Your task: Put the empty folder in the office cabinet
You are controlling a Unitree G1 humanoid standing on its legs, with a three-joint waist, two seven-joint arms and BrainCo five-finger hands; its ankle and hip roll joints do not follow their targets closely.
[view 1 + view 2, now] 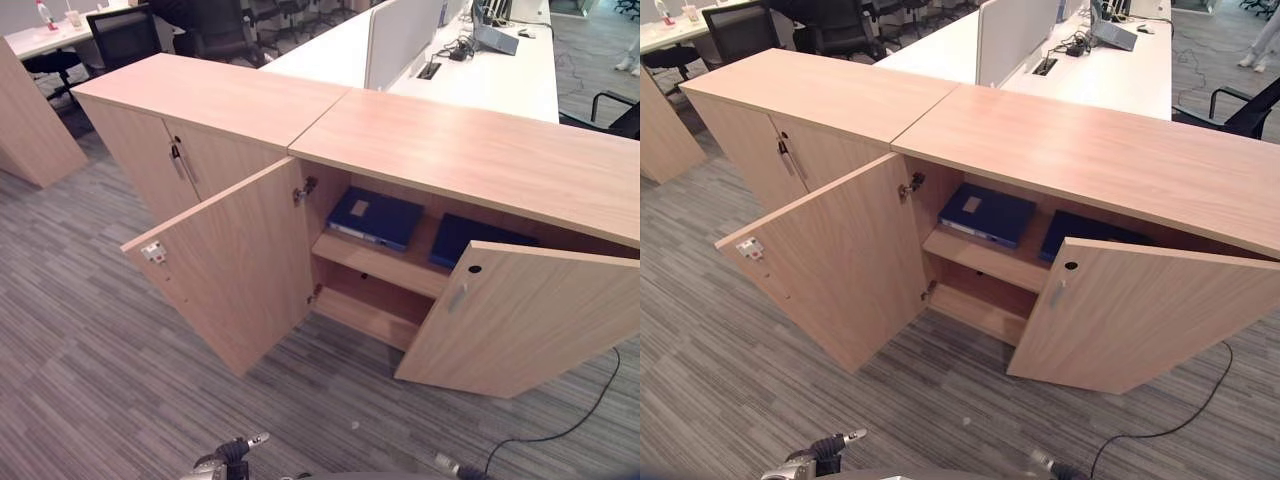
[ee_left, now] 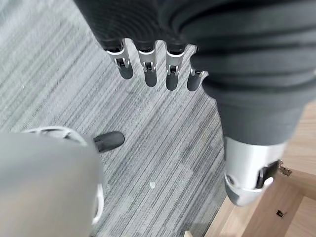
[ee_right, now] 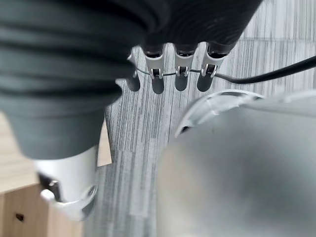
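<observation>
With both cabinet doors (image 1: 235,262) swung open, two blue folders (image 1: 375,217) flat on the upper shelf (image 1: 380,263), my left robot hand (image 2: 148,64) and right robot hand (image 3: 180,69) hanging relaxed, empty, I'd next close each door squarely.

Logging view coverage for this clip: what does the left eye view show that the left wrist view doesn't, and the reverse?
Left eye view: the cabinet's upper shelf with two blue folders lying flat, both doors swung open, desks behind. Left wrist view: the left hand, fingers straight, holding nothing. Both share the grey striped carpet and light wood of the cabinet.
</observation>
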